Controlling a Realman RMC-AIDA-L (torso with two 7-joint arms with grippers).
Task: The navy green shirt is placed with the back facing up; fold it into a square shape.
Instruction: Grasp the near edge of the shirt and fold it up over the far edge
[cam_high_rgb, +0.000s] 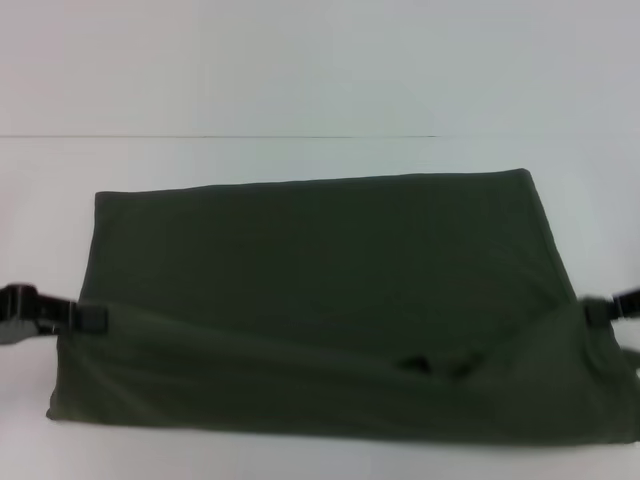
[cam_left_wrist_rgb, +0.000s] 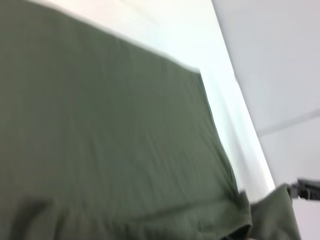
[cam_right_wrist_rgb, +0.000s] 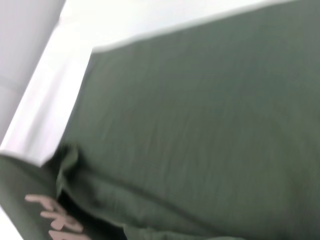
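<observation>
Head view is showing the navy green shirt lying on the white table, stretching between both claws; the left gripper is pinching the shirt's left edge. The right gripper is sitting at its right edge; I cannot tell its fingers.

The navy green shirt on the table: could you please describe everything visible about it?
The dark olive-green, soft matte knit shirt lies as a wide, already partly folded slab on the white table. Its near edge is rumpled, with a small dark gap. The right wrist view shows pale lettering at a turned-up edge. The left tool and right tool meet its side edges.
</observation>
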